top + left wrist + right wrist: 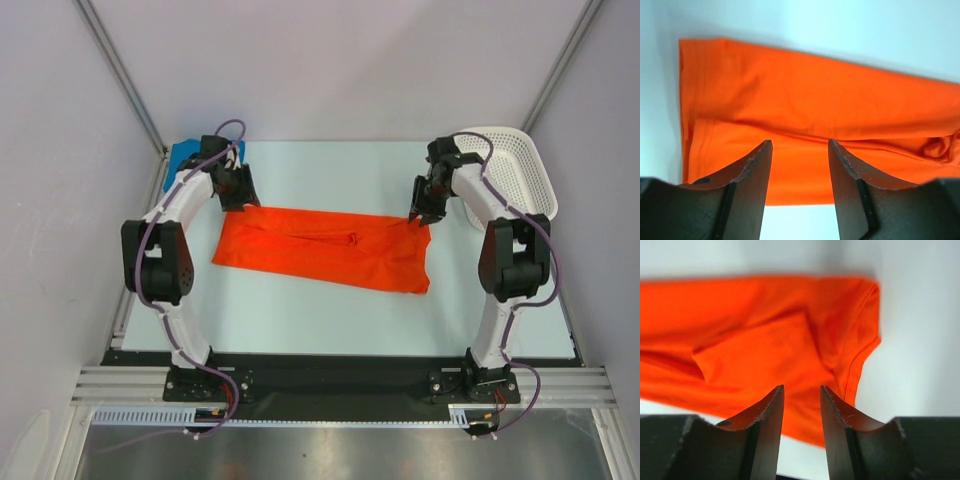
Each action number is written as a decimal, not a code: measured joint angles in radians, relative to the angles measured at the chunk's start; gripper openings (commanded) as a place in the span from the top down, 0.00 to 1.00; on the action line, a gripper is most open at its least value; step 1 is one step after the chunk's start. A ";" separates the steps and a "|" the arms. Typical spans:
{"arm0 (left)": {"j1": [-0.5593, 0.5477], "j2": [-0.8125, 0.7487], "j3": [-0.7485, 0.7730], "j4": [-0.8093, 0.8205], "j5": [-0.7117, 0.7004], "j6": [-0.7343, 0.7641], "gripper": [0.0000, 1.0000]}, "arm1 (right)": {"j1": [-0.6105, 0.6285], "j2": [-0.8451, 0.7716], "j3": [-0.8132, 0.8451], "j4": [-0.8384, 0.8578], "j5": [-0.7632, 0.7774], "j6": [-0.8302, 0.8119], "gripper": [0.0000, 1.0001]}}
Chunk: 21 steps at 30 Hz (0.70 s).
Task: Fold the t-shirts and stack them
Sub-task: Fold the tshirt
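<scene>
Left arm base (195,380): lower left of the top view, bolted on the dark strip at the table's near edge.
Right arm base (480,380): lower right of the top view, on the same strip.
Table (330,320): pale and smooth, filling the middle of the top view.
Orange-red t-shirt (325,250): flat on the table at the centre of the top view, doubled over into a long band from left to right, right end slightly lower in the frame; small pucker near its middle.
Same shirt, left wrist view (815,100): across the whole frame, hemmed edge at the left, one layer lying over another, a bunched wrinkle at the right edge.
Same shirt, right wrist view (755,340): across the left and centre, a folded flap on top, a curved hem at the right.
Left gripper (237,195) (800,145): over the band's upper left corner; jaws spread, nothing between them, cloth and a bit of table seen through the gap. Contact with the cloth: cannot tell.
Right gripper (422,215) (801,388): over the band's upper right corner; jaws parted, gap empty, cloth below. Contact with the cloth: cannot tell.
Blue t-shirt (183,155): upper left of the top view, at the table's far left corner, mostly hidden behind the left arm; folded or not, cannot tell.
White basket (515,170): upper right of the top view, perforated, at the table's far right corner, partly behind the right arm.
</scene>
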 measured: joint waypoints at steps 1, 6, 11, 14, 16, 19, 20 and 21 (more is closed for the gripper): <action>-0.005 0.024 0.021 -0.004 -0.007 0.013 0.46 | 0.013 -0.025 -0.024 -0.007 -0.001 0.000 0.59; -0.063 0.093 0.066 -0.028 -0.098 0.072 0.46 | 0.113 -0.182 -0.180 -0.040 0.029 0.006 0.59; -0.127 0.121 0.089 -0.045 -0.220 0.097 0.50 | 0.197 -0.330 -0.345 -0.035 0.035 0.055 0.72; -0.148 0.170 0.148 -0.062 -0.297 0.117 0.51 | 0.204 -0.341 -0.396 -0.021 0.064 0.143 0.69; -0.151 0.202 0.176 -0.067 -0.335 0.132 0.51 | 0.212 -0.339 -0.432 0.000 0.106 0.201 0.67; -0.153 0.247 0.214 -0.085 -0.388 0.149 0.51 | 0.231 -0.330 -0.468 0.023 0.153 0.279 0.67; -0.154 0.259 0.224 -0.092 -0.401 0.151 0.51 | 0.241 -0.321 -0.473 0.034 0.168 0.302 0.67; -0.155 0.273 0.234 -0.097 -0.414 0.151 0.51 | 0.251 -0.308 -0.475 0.048 0.182 0.325 0.67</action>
